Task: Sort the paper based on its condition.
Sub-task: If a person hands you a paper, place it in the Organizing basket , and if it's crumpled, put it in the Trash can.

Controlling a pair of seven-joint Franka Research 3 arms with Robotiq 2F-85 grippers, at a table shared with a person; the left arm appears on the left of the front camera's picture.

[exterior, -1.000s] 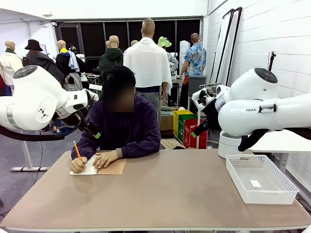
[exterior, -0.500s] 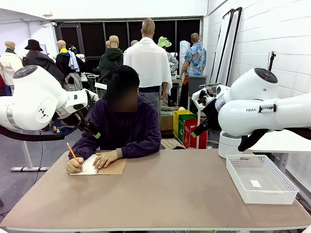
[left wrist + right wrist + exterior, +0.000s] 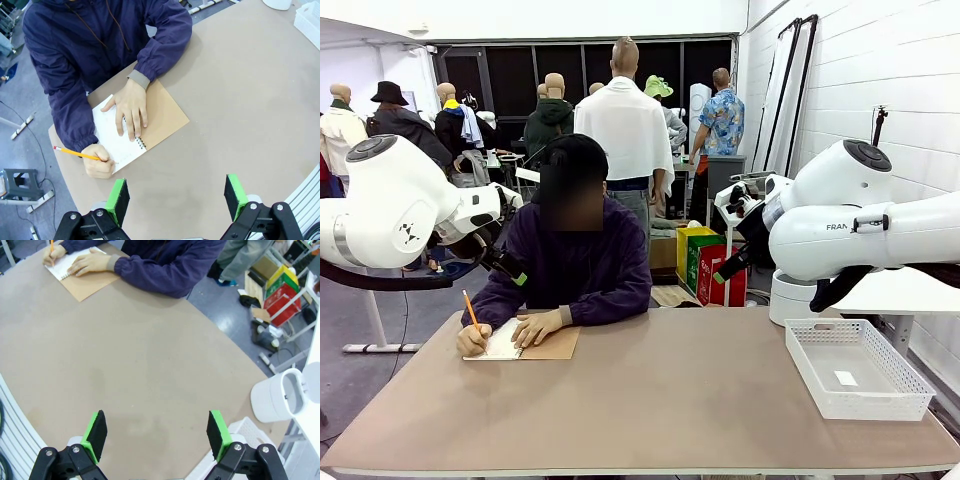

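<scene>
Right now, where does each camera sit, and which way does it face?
Front: robot's side, facing across the table at the person; left arm, right arm at its edges.
Left wrist: above the table, looking down; open left pincer below.
Right wrist: above the table, facing the person; open right pincer below.
Shared: the notebook.

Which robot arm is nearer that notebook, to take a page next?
Probably left: the left gripper hangs open above the table, nearer the notebook; the right gripper, also open, is across the table near the white basket.
</scene>
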